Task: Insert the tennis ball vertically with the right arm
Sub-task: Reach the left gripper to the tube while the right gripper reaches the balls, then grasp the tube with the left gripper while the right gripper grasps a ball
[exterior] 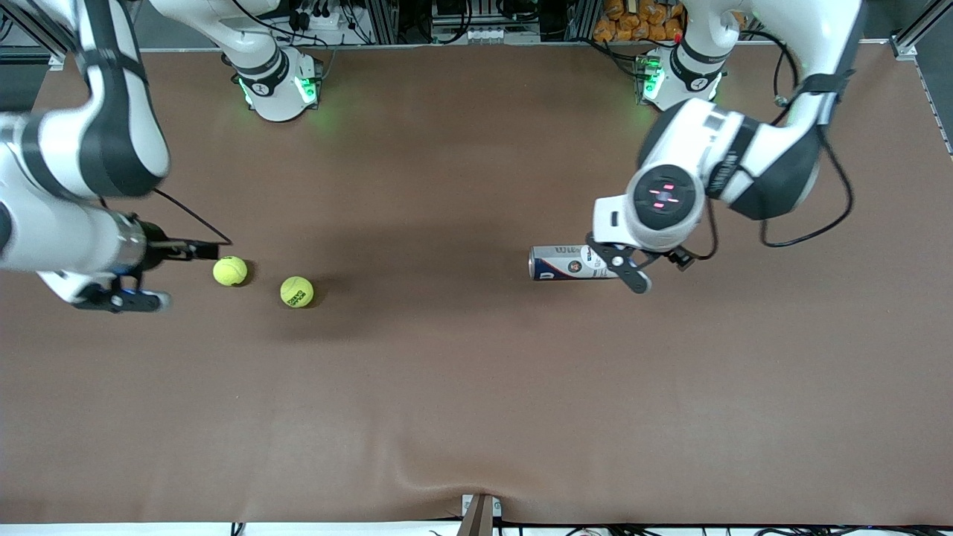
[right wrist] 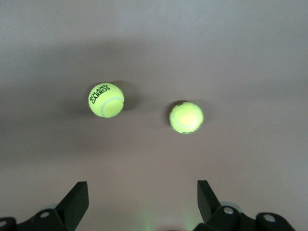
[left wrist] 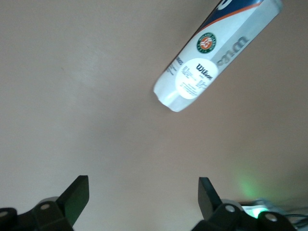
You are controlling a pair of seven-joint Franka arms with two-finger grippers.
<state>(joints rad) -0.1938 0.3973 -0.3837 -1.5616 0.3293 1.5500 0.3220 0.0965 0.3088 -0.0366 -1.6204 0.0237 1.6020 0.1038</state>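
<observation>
We see both arms empty: left gripper (exterior: 633, 268) wide open over the lying Wilson ball can (exterior: 569, 263), right gripper (exterior: 167, 275) wide open just short of the nearest tennis ball (exterior: 230, 271), so we'd centre that ball between the jaws, clear of the second ball (exterior: 297, 291).

Two yellow-green tennis balls (exterior: 230, 271), brown table (exterior: 476, 409).

A wide counter (exterior: 476, 402) covered in a brown, slightly wrinkled mat carries three things. Two fuzzy yellow-green tennis balls lie near each other toward the right arm's end: one plain (exterior: 230, 271), one printed with black lettering (exterior: 297, 292) slightly nearer the front camera. Well apart, toward the left arm's end, a white cylindrical ball can (exterior: 569, 263) lies on its side.
</observation>
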